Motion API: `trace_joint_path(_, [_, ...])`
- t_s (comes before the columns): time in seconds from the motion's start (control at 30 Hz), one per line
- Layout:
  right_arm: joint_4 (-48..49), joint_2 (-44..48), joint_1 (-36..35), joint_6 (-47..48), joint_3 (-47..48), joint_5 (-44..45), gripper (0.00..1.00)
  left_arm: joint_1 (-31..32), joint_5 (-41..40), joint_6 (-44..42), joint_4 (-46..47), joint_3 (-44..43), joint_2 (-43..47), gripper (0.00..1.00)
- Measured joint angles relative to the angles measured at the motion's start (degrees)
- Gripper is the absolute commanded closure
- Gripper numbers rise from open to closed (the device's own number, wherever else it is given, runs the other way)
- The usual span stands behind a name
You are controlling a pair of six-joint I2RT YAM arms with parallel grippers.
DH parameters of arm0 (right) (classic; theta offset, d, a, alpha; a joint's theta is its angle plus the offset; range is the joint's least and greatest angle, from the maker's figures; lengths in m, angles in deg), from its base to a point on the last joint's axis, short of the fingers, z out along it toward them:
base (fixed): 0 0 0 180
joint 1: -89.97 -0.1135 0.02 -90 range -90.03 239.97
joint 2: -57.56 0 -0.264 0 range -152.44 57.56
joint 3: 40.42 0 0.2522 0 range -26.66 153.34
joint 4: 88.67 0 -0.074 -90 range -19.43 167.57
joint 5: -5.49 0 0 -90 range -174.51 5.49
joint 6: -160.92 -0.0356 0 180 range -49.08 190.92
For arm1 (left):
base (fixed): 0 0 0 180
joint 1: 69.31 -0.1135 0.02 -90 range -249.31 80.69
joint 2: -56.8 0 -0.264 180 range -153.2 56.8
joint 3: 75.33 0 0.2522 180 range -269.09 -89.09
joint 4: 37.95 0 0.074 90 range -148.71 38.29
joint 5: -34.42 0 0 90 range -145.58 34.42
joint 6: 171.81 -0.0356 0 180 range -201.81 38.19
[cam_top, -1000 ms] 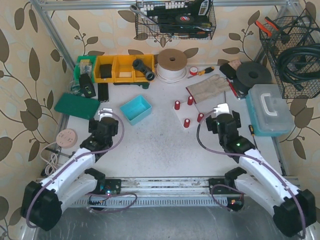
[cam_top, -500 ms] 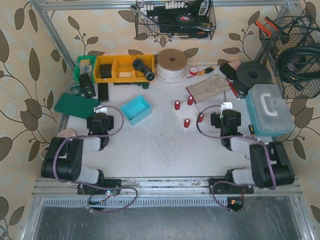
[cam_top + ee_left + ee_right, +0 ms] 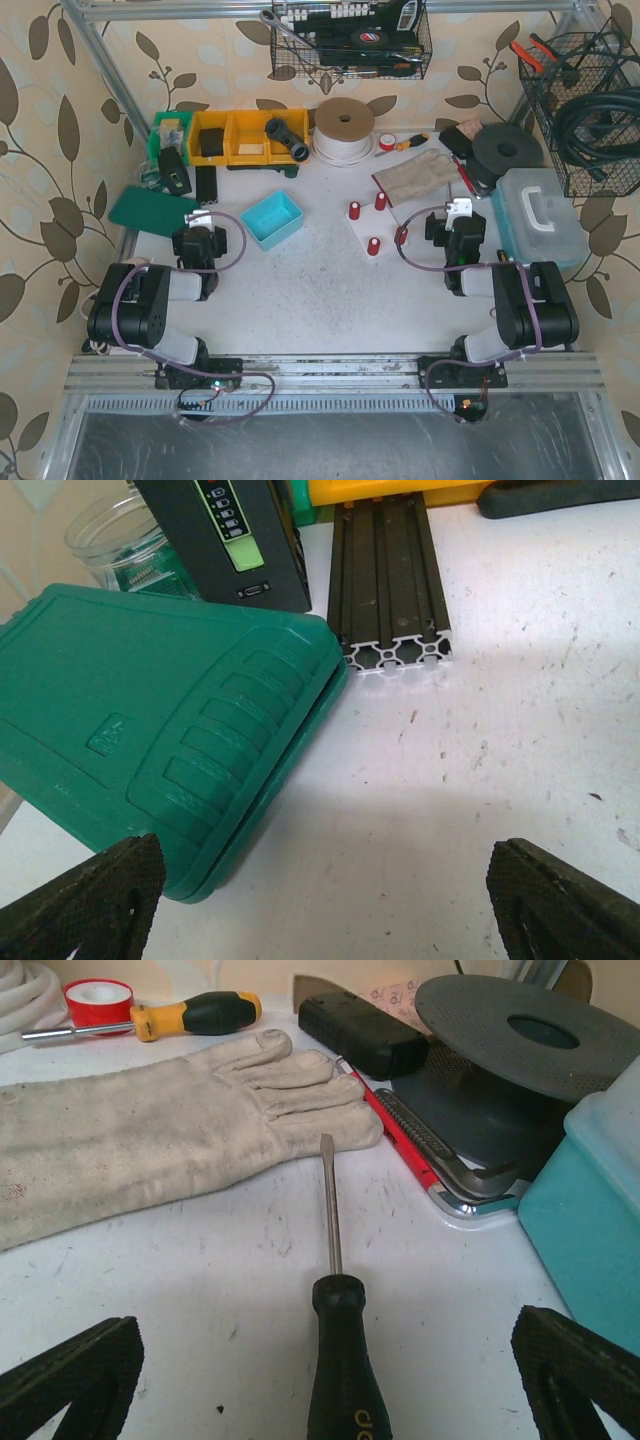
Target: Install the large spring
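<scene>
No spring shows in any view. Several small red cylinders (image 3: 373, 245) stand on the white table (image 3: 320, 290) near the middle. My left gripper (image 3: 197, 243) is low at the left, open wide and empty; in its wrist view (image 3: 320, 910) bare table lies between the jaws and a green case (image 3: 150, 740) is just ahead to the left. My right gripper (image 3: 458, 230) is low at the right, open wide and empty (image 3: 325, 1380). A black-handled screwdriver (image 3: 340, 1360) lies on the table between its fingers, untouched.
A blue bin (image 3: 272, 219) sits right of the left gripper. A black aluminium extrusion (image 3: 385, 580) lies beyond the green case. A work glove (image 3: 150, 1130), a black disc (image 3: 520, 1030) and a teal box (image 3: 590, 1210) surround the right gripper. Yellow bins (image 3: 245, 137) line the back.
Both arms have folded back from a stretched pose into a tucked one. Both grippers have shifted slightly towards the back of the table. Nothing was picked up.
</scene>
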Motion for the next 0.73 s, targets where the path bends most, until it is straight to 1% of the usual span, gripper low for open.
trace_joint_path(0.73, [1.3, 0.0, -0.1, 0.0, 0.0, 0.0, 0.00, -0.4, -0.1, 0.5, -0.1, -0.7, -0.1, 0.09])
